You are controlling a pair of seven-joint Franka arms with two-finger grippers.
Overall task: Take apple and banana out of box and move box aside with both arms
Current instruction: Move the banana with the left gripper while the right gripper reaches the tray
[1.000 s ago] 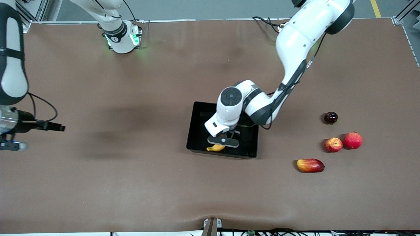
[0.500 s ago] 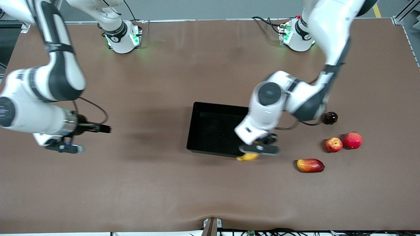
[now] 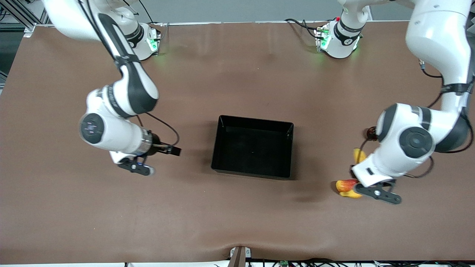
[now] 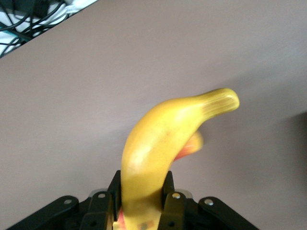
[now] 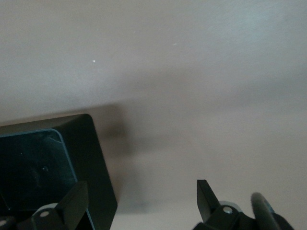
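The yellow banana [image 3: 358, 155] is clamped in my left gripper [image 3: 376, 193], up in the air over the mango, away from the box toward the left arm's end of the table. In the left wrist view the banana [image 4: 163, 129] sticks out from between the fingers of the left gripper [image 4: 141, 184]. The black box [image 3: 252, 120] sits mid-table with nothing in it. My right gripper [image 3: 135, 167] is open and empty, over bare table beside the box on the right arm's end. The right wrist view shows the gripper [image 5: 141, 191] with a box corner [image 5: 91, 158] by one finger. The apple is hidden under the left arm.
The red-and-yellow mango [image 3: 345, 184] lies partly under the left gripper and shows blurred past the banana [image 4: 192, 143]. A small dark fruit [image 3: 371, 131] peeks out beside the left arm. The plain red fruit is hidden by that arm.
My left gripper carried the banana from over the box out toward the left arm's end, ending over the mango. My right arm swung in from the table's edge toward the box.
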